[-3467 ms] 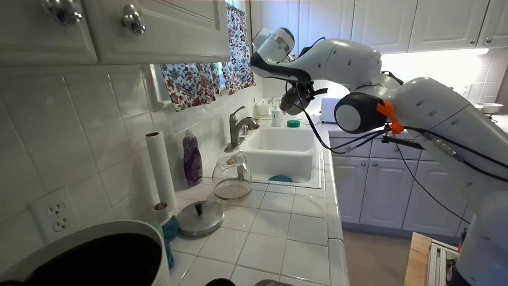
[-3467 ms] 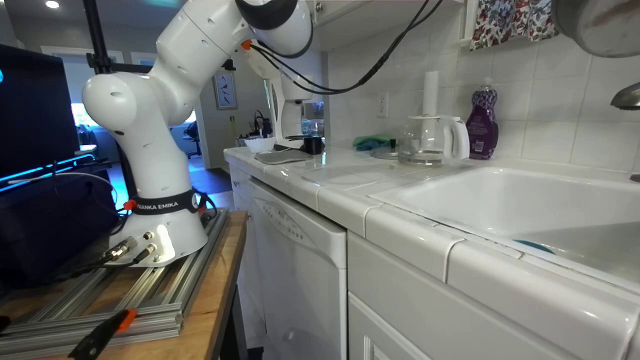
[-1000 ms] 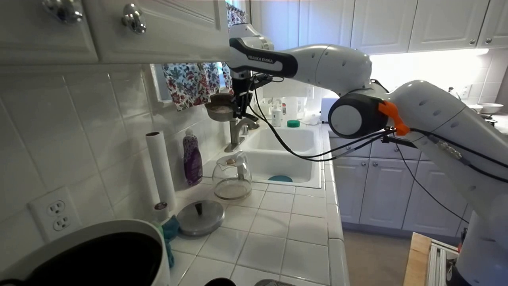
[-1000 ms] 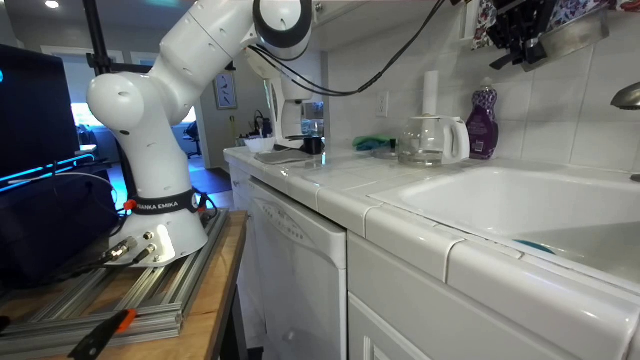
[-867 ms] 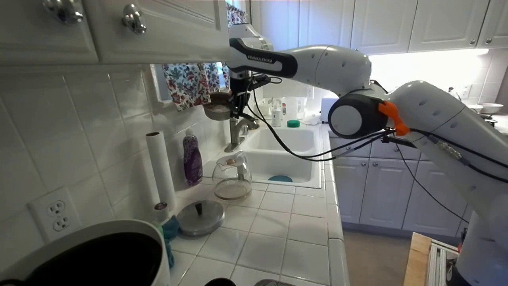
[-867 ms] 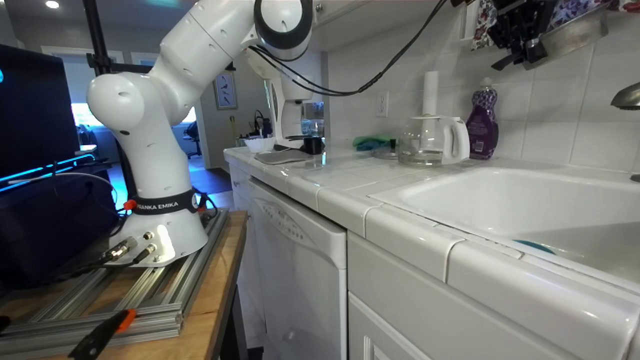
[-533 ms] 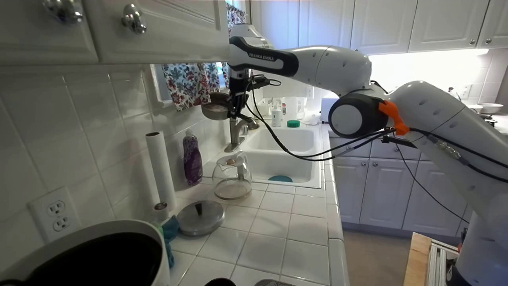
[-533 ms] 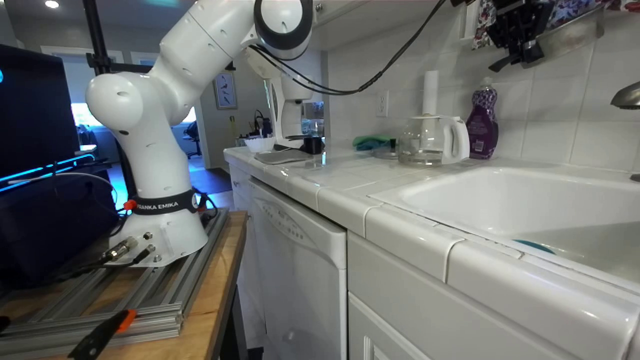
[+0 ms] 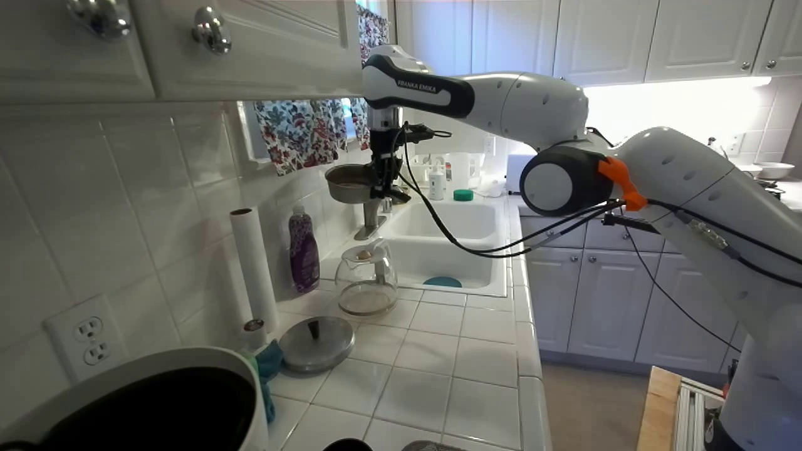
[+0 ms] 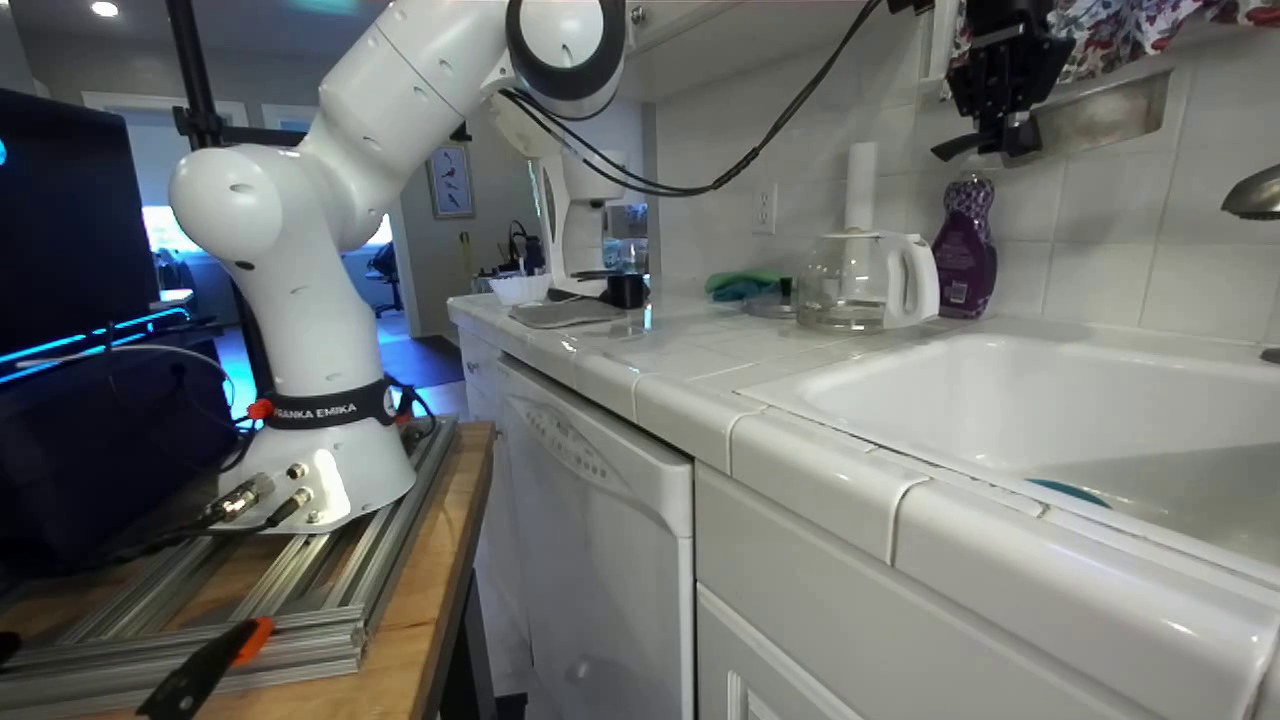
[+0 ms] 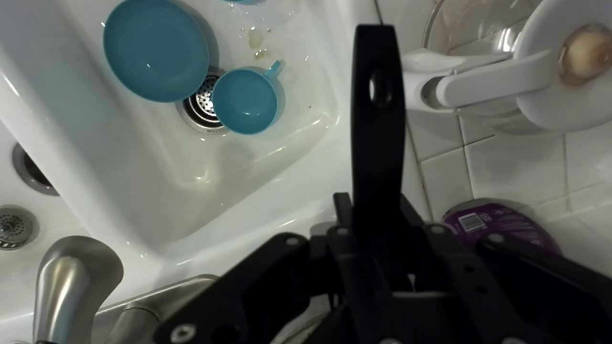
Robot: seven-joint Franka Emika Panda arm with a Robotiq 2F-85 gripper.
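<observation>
My gripper (image 9: 387, 178) is shut on the black handle (image 11: 377, 124) of a metal pot (image 9: 349, 183). The pot hangs beside the faucet, near the tiled wall and below the flowered curtain. It looks roughly level, and its inside is brownish. The gripper (image 10: 1000, 130) and the pot (image 10: 1110, 112) also show at the top right in an exterior view. In the wrist view the handle sticks out past the fingers (image 11: 368, 210), and only a sliver of the pot (image 11: 306, 322) shows under the gripper. The purple soap bottle (image 11: 497, 224) stands below and beside the gripper.
A glass carafe (image 9: 366, 288) stands on the counter beside the white sink (image 9: 482, 291). The faucet (image 11: 76, 282) is close to the gripper. A teal bowl (image 11: 155, 50) and mug (image 11: 246, 101) lie in the sink. A metal lid (image 9: 316, 346) and paper roll (image 9: 254, 269) stand nearer; a cabinet (image 9: 250, 50) hangs above.
The pot was tilted higher over the sink; the gripper has carried it toward the wall and turned it level. In the last half second the gripper and pot dropped slightly and levelled further.
</observation>
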